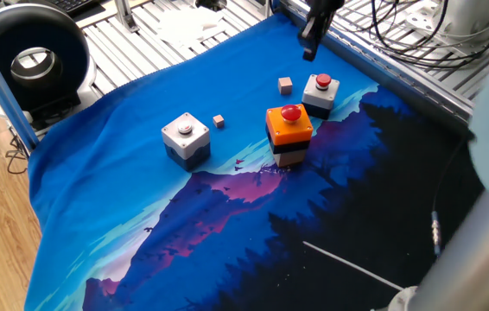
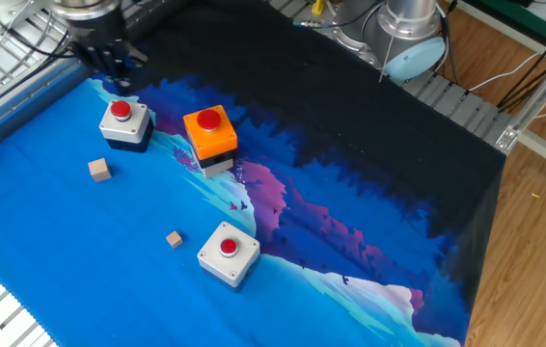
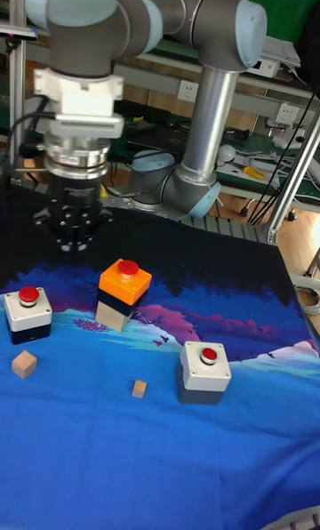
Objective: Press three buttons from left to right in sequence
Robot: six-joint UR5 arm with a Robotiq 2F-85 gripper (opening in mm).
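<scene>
The three buttons sit in a row on the blue cloth (image 2: pixel 80 251), and my gripper (image 2: pixel 119 79) hangs in the air above and a little behind the small white box (image 2: pixel 124 121) at one end of that row, touching nothing. The fingers are together; in every view they read as one dark mass. In the tall fixed view the gripper (image 3: pixel 76 241) is above the cloth, between the small white box (image 3: pixel 28 313) and the orange box (image 3: pixel 123 293). The orange box (image 2: pixel 209 136), with its red mushroom cap, stands just beside the white one. The grey box (image 2: pixel 228 253) lies well apart at the other end. One wooden cube (image 2: pixel 99 171) rests near the white box, and another cube (image 2: pixel 174 239) is close to the grey box.
</scene>
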